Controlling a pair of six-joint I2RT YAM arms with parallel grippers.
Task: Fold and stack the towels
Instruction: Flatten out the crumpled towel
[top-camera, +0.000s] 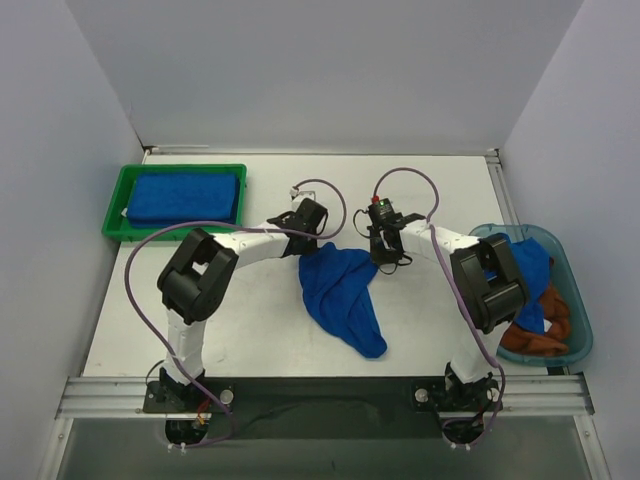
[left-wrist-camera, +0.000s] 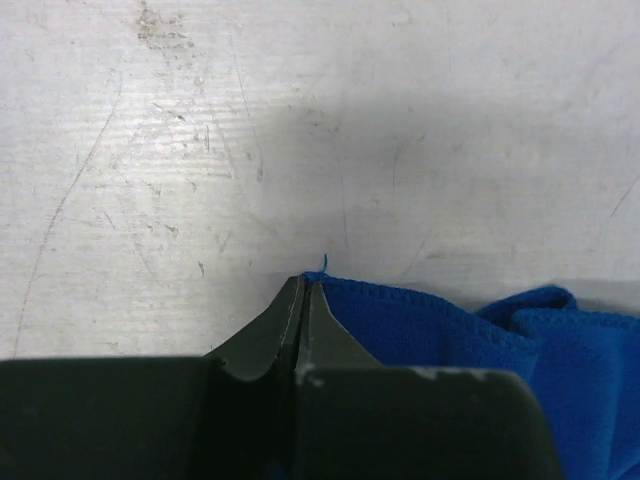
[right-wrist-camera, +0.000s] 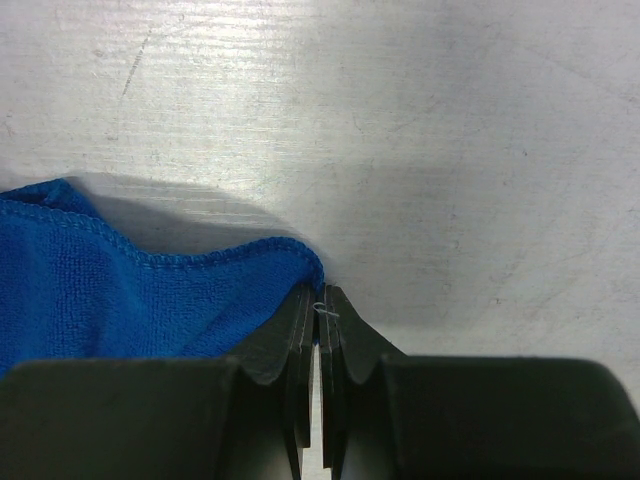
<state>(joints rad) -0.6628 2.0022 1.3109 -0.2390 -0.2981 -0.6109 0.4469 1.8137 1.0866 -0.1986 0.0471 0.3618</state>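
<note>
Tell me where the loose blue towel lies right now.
In the top view the blue towel lies crumpled mid-table between the arms, its upper corners pinched by the left gripper and right gripper.

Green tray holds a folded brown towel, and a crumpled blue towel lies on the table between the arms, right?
Not quite: the folded towel in the green tray is blue, not brown, as the top view shows. The crumpled blue towel does lie on the table.
</note>
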